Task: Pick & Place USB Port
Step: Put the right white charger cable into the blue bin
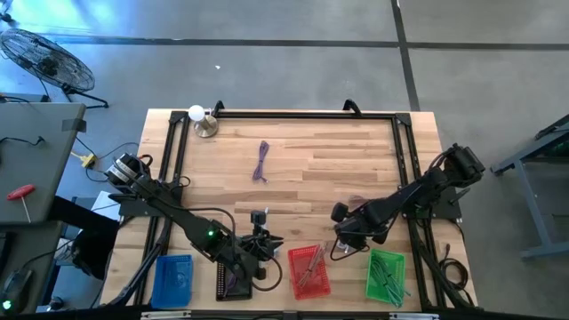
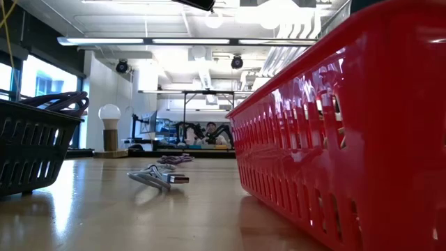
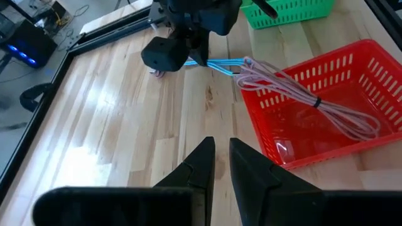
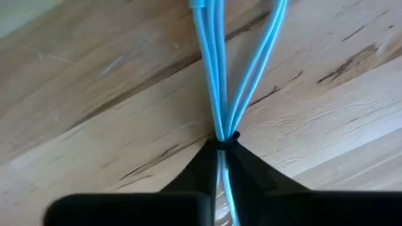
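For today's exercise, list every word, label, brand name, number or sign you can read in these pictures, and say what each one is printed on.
No readable text in any view.
Red basket, green basket, blue basket: no labels visible.
Blue cable clamped in the right hand: no marking.
Pink cable in the red basket: no marking.
Room behind the table, low view: anything there is too small to read.

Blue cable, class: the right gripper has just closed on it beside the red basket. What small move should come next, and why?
Probably a short lift straight up. The right gripper is shut on the blue cable at its tie, the loops still trailing over the table. Raising it first should free it before carrying it to a basket; which one, I cannot tell.
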Robot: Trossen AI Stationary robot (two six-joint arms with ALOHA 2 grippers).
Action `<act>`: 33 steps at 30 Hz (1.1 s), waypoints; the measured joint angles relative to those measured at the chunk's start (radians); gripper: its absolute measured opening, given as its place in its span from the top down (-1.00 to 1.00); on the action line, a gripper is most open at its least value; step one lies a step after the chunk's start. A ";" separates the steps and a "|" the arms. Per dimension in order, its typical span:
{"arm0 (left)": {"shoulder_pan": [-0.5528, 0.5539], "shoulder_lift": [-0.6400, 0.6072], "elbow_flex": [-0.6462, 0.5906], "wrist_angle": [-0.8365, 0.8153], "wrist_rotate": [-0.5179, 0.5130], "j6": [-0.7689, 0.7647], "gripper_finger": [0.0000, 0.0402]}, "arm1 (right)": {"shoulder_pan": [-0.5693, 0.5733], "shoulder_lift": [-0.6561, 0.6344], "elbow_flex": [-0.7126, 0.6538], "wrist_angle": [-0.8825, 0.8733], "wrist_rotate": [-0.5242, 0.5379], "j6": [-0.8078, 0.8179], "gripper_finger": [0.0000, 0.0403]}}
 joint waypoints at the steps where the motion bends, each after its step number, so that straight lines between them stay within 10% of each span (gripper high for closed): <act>1: 0.000 0.000 0.000 0.000 0.000 0.000 0.78 | 0.000 0.000 0.000 0.000 -0.001 0.006 0.94; 23: 0.003 0.000 0.000 0.190 -0.089 0.212 0.78 | 0.075 -0.314 0.074 -0.267 0.336 0.353 0.99; 33: 0.138 -0.001 0.001 0.288 -0.145 0.219 0.78 | 0.173 -0.474 0.188 0.092 0.389 0.057 1.00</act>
